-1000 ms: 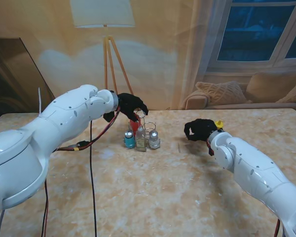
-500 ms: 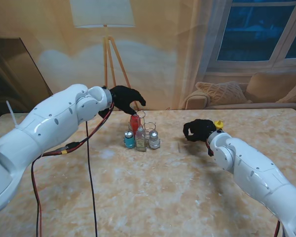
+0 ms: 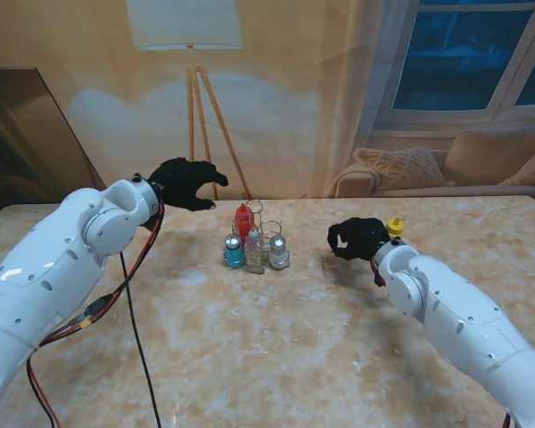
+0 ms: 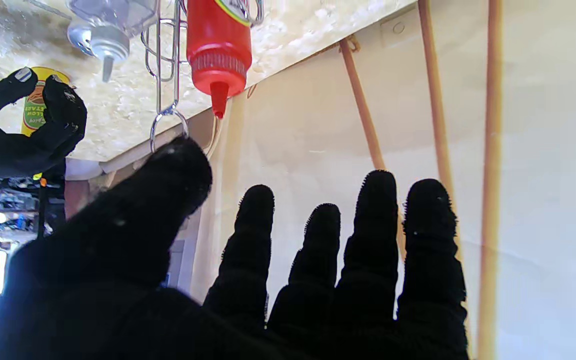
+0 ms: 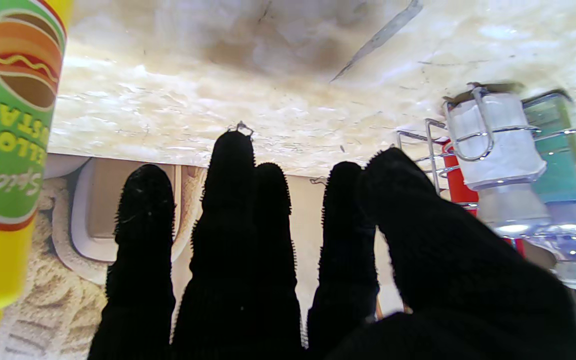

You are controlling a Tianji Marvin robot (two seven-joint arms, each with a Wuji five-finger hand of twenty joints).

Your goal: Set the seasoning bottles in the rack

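The left robot hand [image 3: 184, 182] is open and holds nothing. The right robot hand [image 3: 357, 238] is open too, beside the yellow bottle [image 3: 394, 226]. The red bottle [image 3: 242, 220] stands in the rack [image 3: 266, 234].

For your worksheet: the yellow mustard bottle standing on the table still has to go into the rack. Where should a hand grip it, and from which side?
Grip the yellow mustard bottle around its labelled body, probably from its left side, where the right hand hovers open. It stands upright, so a sideways wrap suits it; the narrow cap offers less hold. The rack lies further left.
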